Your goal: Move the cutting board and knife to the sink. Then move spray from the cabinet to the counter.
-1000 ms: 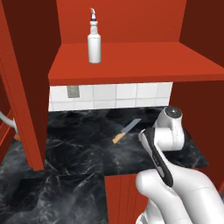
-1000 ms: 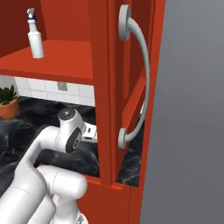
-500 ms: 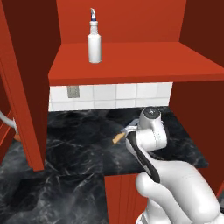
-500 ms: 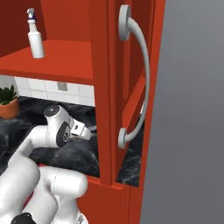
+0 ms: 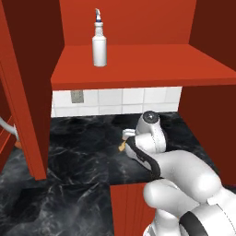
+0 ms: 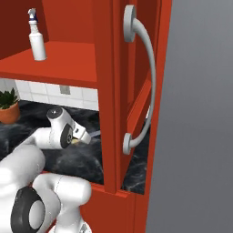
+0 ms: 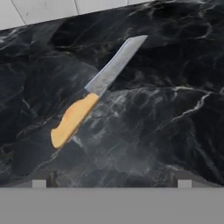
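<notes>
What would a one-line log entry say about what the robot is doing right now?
phase: reaching for knife | gripper: open, above knife, not touching | knife: flat on counter | spray: upright on cabinet shelf

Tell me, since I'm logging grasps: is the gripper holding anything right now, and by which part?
Nothing is held. The gripper is open above the knife, which lies flat on the counter, untouched.

No readable text or labels appear anywhere.
</notes>
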